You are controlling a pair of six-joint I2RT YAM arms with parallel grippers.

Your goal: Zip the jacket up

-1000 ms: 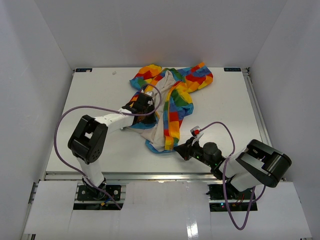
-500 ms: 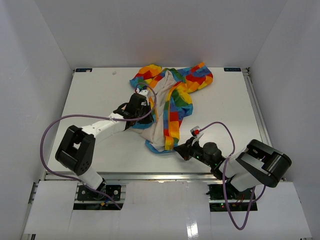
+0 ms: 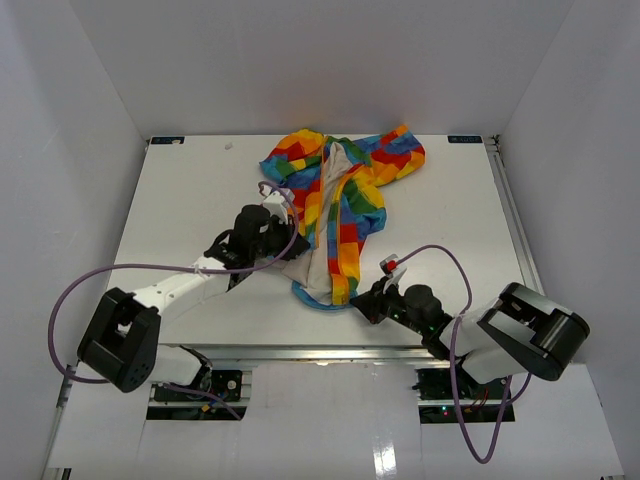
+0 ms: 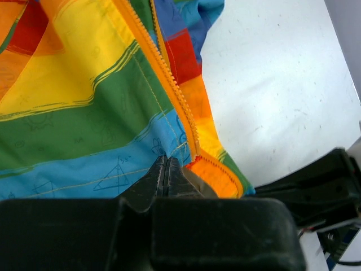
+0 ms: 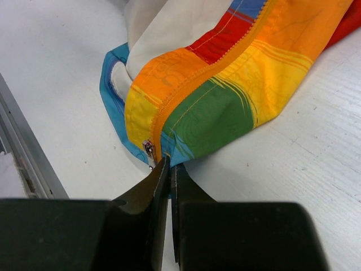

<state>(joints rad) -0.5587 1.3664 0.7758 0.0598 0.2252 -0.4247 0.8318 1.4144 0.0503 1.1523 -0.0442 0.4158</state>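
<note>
Left gripper (image 4: 167, 172) is seen pinched shut on the blue lower edge of the jacket (image 3: 345, 200), which lies open-fronted on the middle of the table (image 3: 190, 190). The right gripper (image 5: 169, 166) is closed to a thin slit on the hem, just beside the slider (image 5: 149, 151). The step is judged to be the joining of the front edges: the left panel's zipper (image 4: 175, 93) end should be laid flat and untwisted against the slider, the hem being held taut.
</note>
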